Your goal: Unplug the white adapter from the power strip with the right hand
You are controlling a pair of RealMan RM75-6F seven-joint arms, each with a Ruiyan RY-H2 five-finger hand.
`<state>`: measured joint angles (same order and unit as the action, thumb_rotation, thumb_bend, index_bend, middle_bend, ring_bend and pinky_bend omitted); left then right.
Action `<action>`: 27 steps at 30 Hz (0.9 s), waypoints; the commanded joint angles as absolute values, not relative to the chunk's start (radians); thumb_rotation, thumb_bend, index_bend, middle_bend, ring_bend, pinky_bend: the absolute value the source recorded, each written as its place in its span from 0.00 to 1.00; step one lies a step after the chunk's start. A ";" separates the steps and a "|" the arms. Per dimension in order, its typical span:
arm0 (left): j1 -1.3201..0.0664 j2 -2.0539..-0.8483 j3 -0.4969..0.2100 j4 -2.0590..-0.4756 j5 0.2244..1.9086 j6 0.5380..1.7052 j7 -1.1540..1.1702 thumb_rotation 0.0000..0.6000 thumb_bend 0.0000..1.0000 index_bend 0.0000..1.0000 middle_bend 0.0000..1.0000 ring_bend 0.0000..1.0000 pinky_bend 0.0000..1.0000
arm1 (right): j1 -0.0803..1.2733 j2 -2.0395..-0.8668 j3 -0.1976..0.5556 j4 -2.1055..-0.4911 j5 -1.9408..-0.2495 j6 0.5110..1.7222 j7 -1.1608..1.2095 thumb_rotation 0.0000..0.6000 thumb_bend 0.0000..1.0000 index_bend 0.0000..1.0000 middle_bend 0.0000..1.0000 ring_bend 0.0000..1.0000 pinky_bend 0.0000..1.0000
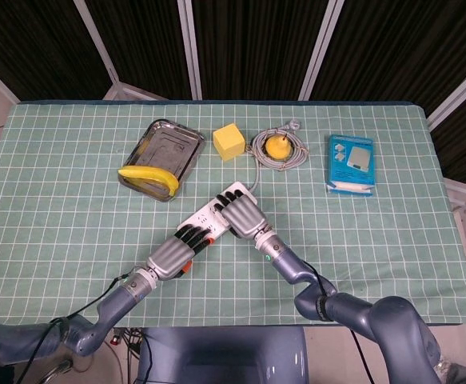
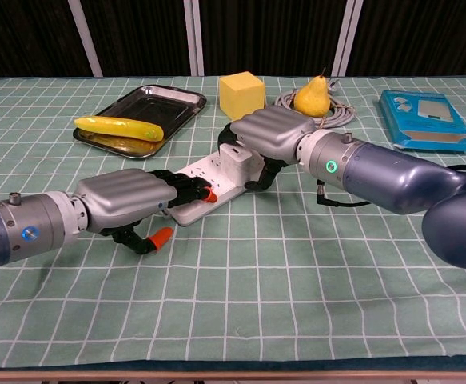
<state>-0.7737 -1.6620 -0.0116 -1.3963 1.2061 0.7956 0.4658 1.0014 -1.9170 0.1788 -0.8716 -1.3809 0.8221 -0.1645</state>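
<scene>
The white power strip (image 1: 210, 213) (image 2: 205, 178) lies diagonally at the table's middle. The white adapter (image 2: 234, 156) stands plugged into its far half. My right hand (image 1: 244, 217) (image 2: 269, 134) arches over the adapter and grips it, fingers on the far side and thumb against the near right side. In the head view this hand hides the adapter. My left hand (image 1: 175, 250) (image 2: 127, 199) holds the strip's near end, with its dark fingers (image 2: 186, 188) lying across the top and the orange-tipped thumb beside it on the cloth.
A steel tray (image 1: 167, 146) (image 2: 159, 102) with a banana (image 1: 148, 177) (image 2: 119, 126) lies at the back left. Behind the strip are a yellow cube (image 1: 229, 142) (image 2: 241, 94) and a pear (image 1: 278, 146) (image 2: 312, 96) on the coiled cable (image 1: 293, 159). A blue box (image 1: 351, 164) (image 2: 424, 118) lies at the right.
</scene>
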 commanded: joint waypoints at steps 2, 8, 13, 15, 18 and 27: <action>-0.773 -1.663 -0.011 -1.397 1.206 0.798 0.464 1.00 0.58 0.10 0.05 0.00 0.12 | 0.999 -1.915 0.178 -0.880 -1.380 0.822 -0.169 1.00 0.79 0.50 0.25 0.24 0.29; -0.771 -1.667 -0.008 -1.397 1.207 0.801 0.463 1.00 0.58 0.10 0.05 0.00 0.12 | 0.995 -1.913 0.181 -0.898 -1.372 0.825 -0.185 1.00 0.99 0.57 0.26 0.24 0.29; -0.771 -1.668 -0.005 -1.399 1.207 0.801 0.464 1.00 0.58 0.10 0.05 0.00 0.12 | 0.989 -1.911 0.198 -0.917 -1.361 0.848 -0.202 1.00 1.00 0.60 0.27 0.25 0.29; -0.770 -1.668 -0.003 -1.401 1.206 0.801 0.464 1.00 0.58 0.10 0.05 0.00 0.12 | 0.986 -1.908 0.206 -0.928 -1.354 0.860 -0.215 1.00 1.00 0.61 0.27 0.25 0.29; -0.770 -1.668 -0.002 -1.403 1.205 0.801 0.464 1.00 0.58 0.10 0.05 0.00 0.12 | 0.981 -1.903 0.215 -0.944 -1.345 0.873 -0.234 1.00 1.00 0.62 0.27 0.25 0.29; -0.768 -1.667 0.003 -1.412 1.205 0.802 0.464 1.00 0.58 0.10 0.05 0.00 0.12 | 0.964 -1.884 0.238 -0.998 -1.316 0.907 -0.286 1.00 1.00 0.64 0.28 0.25 0.29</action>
